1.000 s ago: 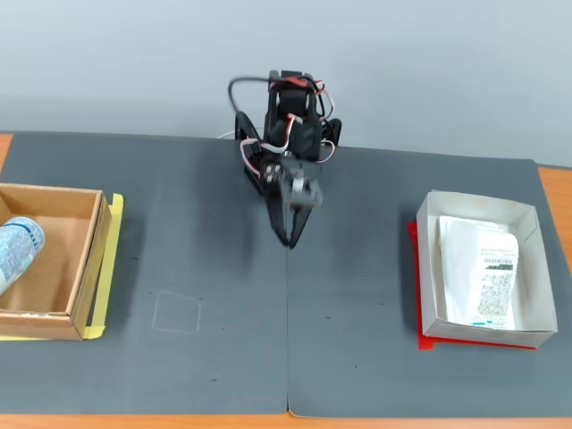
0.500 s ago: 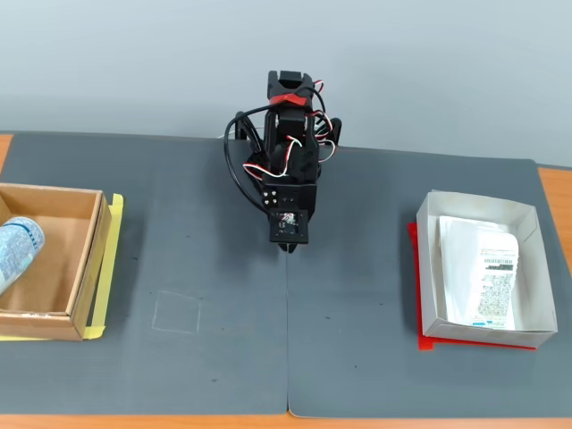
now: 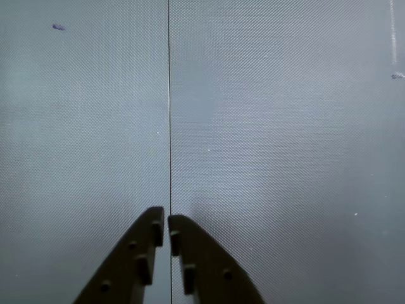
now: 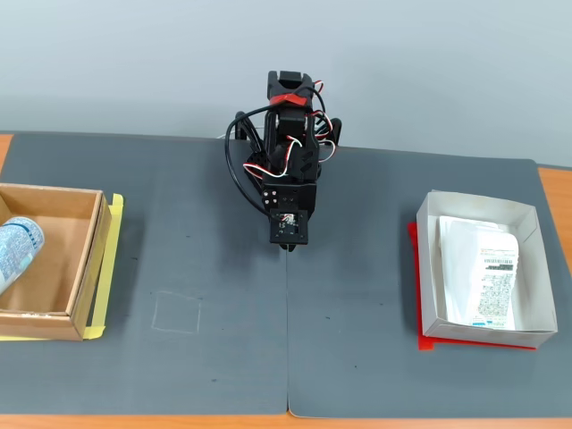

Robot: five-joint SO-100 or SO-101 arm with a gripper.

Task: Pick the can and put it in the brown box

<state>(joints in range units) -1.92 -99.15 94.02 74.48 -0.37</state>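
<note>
Grey worktop (image 3: 285, 126) fills the wrist view — gripper (image 3: 166, 223) tips nearly together, empty; only the fixed view shows the can (image 4: 16, 250) in the brown box (image 4: 85, 259), far left.

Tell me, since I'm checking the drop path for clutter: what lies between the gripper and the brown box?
In the fixed view, only bare dark mat lies between the gripper and the brown box, apart from a faint square outline and the box's yellow tape.

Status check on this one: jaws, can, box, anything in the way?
Gripper empty, jaws shut, parked over mat seam. Can lying in brown box. White paper box far right, nothing obstructing.
</note>
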